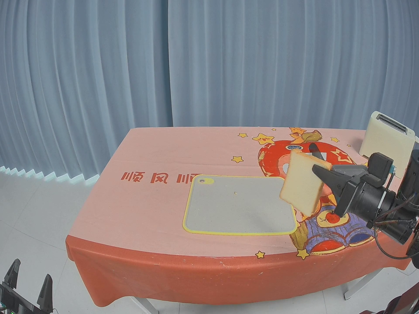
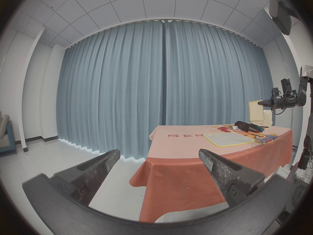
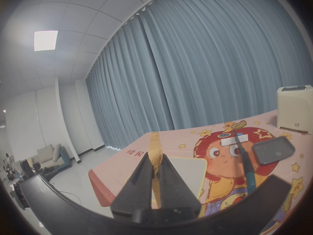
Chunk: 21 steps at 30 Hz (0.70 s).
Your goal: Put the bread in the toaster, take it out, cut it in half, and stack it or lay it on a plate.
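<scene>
Right gripper (image 1: 315, 160) pinches the tilted bread slice (image 1: 301, 188) by its edge, up in the air over the table (image 1: 152, 214) between the yellow-rimmed cutting board (image 1: 240, 206) and the cream toaster (image 1: 386, 138), while the left gripper (image 2: 158, 155) sits low beside the table with fingers spread wide, holding nothing.

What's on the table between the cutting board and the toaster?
A knife and a dark tray lie between the cutting board and the toaster. The right wrist view shows them.
</scene>
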### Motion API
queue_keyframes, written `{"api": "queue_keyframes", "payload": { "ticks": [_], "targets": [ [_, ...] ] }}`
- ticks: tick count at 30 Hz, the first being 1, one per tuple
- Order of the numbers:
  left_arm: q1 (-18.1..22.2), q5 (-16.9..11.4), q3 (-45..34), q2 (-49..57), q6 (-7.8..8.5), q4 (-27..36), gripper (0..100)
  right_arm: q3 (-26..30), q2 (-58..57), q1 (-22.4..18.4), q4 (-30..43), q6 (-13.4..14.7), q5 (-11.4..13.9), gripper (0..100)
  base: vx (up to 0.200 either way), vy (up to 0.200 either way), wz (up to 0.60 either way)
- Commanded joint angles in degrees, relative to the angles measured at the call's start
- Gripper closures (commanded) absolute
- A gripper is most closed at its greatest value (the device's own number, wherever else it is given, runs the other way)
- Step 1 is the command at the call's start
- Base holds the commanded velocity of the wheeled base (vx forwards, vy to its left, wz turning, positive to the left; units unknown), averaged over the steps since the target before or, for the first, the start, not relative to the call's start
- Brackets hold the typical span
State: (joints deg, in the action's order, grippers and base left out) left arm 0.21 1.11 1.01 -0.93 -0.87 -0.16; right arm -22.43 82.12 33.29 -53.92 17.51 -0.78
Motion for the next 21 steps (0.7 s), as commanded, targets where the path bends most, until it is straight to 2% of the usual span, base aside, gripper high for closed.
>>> {"api": "queue_keyframes", "payload": {
  "ticks": [1,11,21],
  "targets": [
    [0.0,0.0,-1.0,0.3,-0.01,0.0,0,-0.2,1.7,1.0,0.0,0.8,-0.3,100,0.0,0.0,0.0],
    [0.0,0.0,-1.0,0.3,-0.01,0.0,0,-0.2,2.3,1.2,0.0,3.9,-0.5,100,0.0,0.0,0.0],
    [0.0,0.0,-1.0,0.3,-0.01,0.0,0,-0.9,4.5,1.1,-0.2,8.2,-0.5,100,0.0,0.0,0.0]
  ]
}}
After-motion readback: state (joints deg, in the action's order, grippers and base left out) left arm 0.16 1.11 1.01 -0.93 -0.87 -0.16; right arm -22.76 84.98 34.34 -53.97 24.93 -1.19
